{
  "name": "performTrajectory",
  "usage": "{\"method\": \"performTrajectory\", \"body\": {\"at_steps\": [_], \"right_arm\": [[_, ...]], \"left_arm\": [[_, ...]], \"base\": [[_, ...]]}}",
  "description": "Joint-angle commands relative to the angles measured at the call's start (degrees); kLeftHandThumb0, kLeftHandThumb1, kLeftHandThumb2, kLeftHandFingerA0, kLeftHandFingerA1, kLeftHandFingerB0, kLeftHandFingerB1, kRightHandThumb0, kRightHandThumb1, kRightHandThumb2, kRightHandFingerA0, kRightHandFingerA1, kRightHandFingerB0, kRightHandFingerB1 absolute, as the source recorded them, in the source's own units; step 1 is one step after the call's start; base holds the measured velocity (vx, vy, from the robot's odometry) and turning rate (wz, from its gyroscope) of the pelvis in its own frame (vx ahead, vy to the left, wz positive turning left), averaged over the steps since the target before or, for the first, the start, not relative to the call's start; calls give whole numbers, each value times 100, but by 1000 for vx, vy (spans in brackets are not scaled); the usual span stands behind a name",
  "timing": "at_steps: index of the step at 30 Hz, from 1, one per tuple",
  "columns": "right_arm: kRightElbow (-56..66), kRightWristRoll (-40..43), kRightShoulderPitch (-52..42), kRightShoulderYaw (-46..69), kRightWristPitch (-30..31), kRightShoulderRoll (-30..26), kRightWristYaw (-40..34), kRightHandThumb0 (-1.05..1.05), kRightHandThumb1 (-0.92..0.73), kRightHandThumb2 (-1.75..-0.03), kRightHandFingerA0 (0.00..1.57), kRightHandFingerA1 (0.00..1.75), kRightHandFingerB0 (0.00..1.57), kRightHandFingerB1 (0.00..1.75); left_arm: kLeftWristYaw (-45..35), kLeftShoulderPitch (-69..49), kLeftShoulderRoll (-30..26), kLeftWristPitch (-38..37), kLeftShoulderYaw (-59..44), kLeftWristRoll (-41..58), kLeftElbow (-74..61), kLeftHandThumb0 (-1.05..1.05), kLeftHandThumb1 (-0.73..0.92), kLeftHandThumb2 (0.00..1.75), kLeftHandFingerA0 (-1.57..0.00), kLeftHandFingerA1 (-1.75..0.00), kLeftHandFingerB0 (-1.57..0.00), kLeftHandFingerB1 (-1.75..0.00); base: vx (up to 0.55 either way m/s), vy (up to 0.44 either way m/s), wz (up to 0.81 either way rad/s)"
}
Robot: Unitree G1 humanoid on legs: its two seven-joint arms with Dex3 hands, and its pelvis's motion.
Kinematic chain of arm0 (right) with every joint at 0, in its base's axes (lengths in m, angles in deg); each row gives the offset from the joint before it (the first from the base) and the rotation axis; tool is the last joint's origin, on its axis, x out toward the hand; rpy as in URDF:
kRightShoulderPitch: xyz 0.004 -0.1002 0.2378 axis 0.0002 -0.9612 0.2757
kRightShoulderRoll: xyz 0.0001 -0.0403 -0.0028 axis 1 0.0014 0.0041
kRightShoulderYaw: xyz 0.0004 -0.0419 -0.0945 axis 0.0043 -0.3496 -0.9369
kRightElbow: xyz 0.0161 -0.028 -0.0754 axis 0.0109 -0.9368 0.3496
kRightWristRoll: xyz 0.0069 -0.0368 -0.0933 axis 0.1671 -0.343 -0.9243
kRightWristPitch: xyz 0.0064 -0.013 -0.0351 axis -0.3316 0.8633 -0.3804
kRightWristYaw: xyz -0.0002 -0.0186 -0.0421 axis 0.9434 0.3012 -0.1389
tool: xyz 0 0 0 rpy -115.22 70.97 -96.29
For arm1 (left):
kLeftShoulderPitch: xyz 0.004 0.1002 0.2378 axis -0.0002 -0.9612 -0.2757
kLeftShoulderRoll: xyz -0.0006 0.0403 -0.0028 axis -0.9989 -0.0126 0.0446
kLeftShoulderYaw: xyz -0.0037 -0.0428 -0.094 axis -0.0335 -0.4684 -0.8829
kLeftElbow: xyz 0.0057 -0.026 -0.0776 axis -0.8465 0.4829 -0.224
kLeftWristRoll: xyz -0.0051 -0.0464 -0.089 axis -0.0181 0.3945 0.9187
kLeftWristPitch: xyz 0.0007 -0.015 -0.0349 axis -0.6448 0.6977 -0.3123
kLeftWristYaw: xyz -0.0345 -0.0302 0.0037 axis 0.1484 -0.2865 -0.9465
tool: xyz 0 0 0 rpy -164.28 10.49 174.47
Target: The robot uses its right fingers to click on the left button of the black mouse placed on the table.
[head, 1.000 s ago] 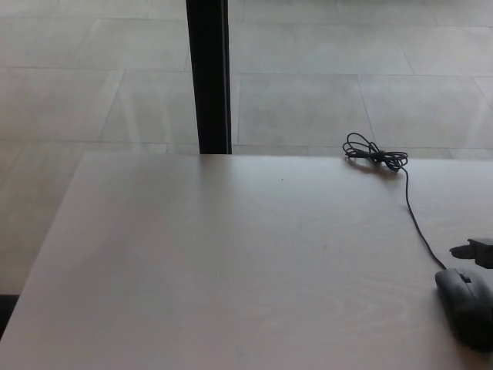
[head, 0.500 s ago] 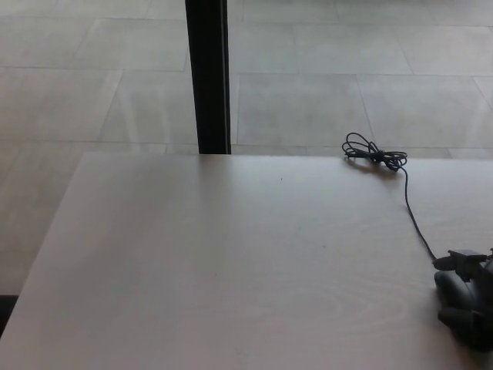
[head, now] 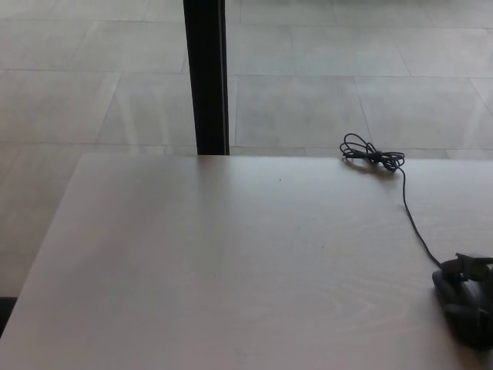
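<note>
An office-like or lab room: a pale wood-grain desk [head: 231, 270] stands on a floor [head: 323, 92] of large grey tiles, a black post [head: 206, 77] rises behind it, and a wired mouse [head: 462, 304] with its coiled cable [head: 373, 156] lies on the desk.

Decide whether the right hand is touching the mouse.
Cannot tell. In the head view the right hand overlaps the mouse at the frame edge; dark shapes merge, showing neither contact nor gap.
</note>
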Motion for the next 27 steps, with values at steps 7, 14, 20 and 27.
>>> {"method": "performTrajectory", "body": {"at_steps": [7, 14, 20, 27], "right_arm": [[-13, -276, -151, -287, 354, 33, 48, -70, -74, -113, 35, 58, 36, 51], [-173, -387, -199, -524, 90, -81, -254, -73, -91, -68, 43, 48, 43, 38], [-624, -287, -263, -483, -125, -162, -591, -76, -90, -68, 44, 49, 46, 40], [-893, -227, -296, -453, -256, -250, -689, -79, -76, -116, 37, 62, 40, 55]], "left_arm": [[52, 39, -90, -116, -29, 75, -67, -88, 92, 80, -88, -61, -68, -52], [36, 100, -121, -165, 0, 33, 3, -89, 92, 80, -83, -59, -66, -51], [69, 144, -125, -118, -35, 72, -13, -91, 92, 82, -81, -57, -66, -51], [43, 190, -135, -139, -51, 85, -59, -90, 92, 82, -81, -57, -65, -50]], "base": [[0, 0, 0], [0, 0, 0], [0, 0, 0], [0, 0, 0]]}}
